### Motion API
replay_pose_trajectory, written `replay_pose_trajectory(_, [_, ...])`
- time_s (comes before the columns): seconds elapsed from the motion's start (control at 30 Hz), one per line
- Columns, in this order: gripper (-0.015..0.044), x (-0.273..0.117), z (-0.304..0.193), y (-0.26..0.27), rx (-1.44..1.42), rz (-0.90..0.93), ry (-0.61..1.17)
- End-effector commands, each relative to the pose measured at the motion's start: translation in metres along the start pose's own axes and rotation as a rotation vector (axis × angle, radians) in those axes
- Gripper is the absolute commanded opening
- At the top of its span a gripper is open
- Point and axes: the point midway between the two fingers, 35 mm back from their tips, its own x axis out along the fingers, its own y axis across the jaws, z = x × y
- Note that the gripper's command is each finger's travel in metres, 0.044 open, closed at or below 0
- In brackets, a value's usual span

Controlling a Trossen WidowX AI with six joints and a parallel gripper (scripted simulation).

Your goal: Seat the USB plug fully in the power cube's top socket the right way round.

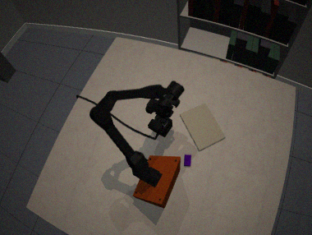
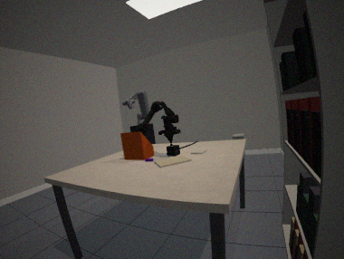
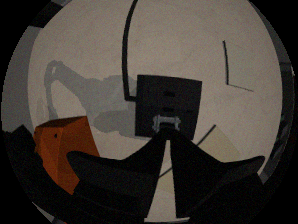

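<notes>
The black power cube stands on the table, with two dark slots in its top in the wrist view. My gripper points down over the cube's near part in the wrist view. Its fingertips are nearly together, shut on the USB plug, whose grey part shows just beyond the tips against the cube top. The fingers hide much of the plug and its socket. How deep the plug sits and which way round it is cannot be told.
A black cable runs from the cube. An orange block, a purple block and a beige flat book lie nearby. A shelf stands beyond the table.
</notes>
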Motion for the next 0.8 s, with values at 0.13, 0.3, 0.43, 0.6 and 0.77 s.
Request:
replay_pose_trajectory(0.13, [0.0000,0.0012,0.0005,0.0001,0.004,0.000,-0.005])
replay_pose_trajectory(0.3, [0.0000,0.0018,0.0004,0.0001,0.004,0.000,-0.005])
replay_pose_trajectory(0.43, [0.0000,0.0023,0.0004,0.0001,0.004,0.000,-0.006])
replay_pose_trajectory(0.6, [0.0000,0.0029,0.0003,0.0001,0.004,0.000,-0.006])
replay_pose_trajectory(0.77, [0.0000,0.0035,0.0003,0.0001,0.004,0.000,-0.006])
